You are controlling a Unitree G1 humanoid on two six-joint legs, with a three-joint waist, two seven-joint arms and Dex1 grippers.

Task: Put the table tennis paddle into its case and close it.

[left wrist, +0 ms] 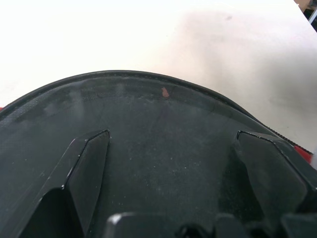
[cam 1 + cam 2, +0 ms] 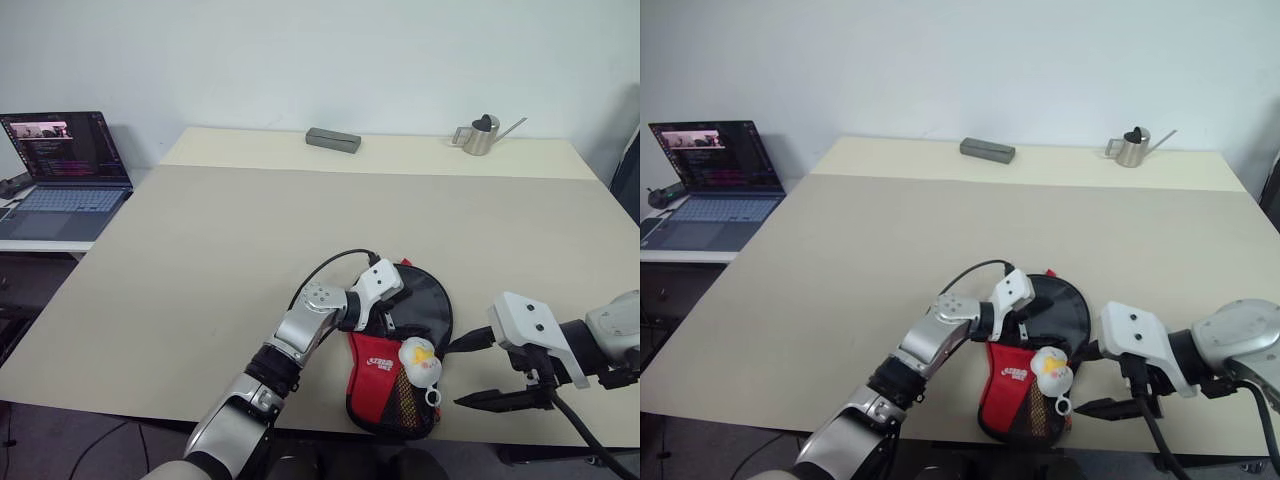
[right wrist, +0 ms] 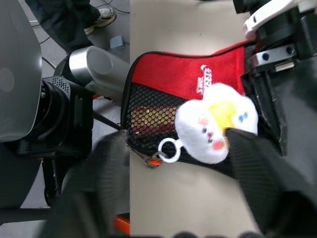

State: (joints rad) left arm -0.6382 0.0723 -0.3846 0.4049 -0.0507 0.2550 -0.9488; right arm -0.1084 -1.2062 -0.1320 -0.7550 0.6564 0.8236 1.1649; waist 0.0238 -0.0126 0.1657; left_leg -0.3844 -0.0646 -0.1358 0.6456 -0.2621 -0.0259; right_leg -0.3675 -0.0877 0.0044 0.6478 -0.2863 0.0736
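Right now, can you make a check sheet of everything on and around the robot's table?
Surface: beige table, mostly bare.
Job's things: black and red case at the near edge, duck charm on it; something striped shows through its mesh.
Clutter: grey box and metal watering can at the far edge.
Grippers: left gripper open, fingers resting on the case; right gripper open beside the charm.
Cables: black cable on the left wrist.
Surroundings: open laptop on a side desk.

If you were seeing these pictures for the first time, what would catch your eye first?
Probably the white-yellow duck charm lying on the red and black case at the table's near edge. Next, the left tool pressing on the case, and the right tool, open, beside the charm.
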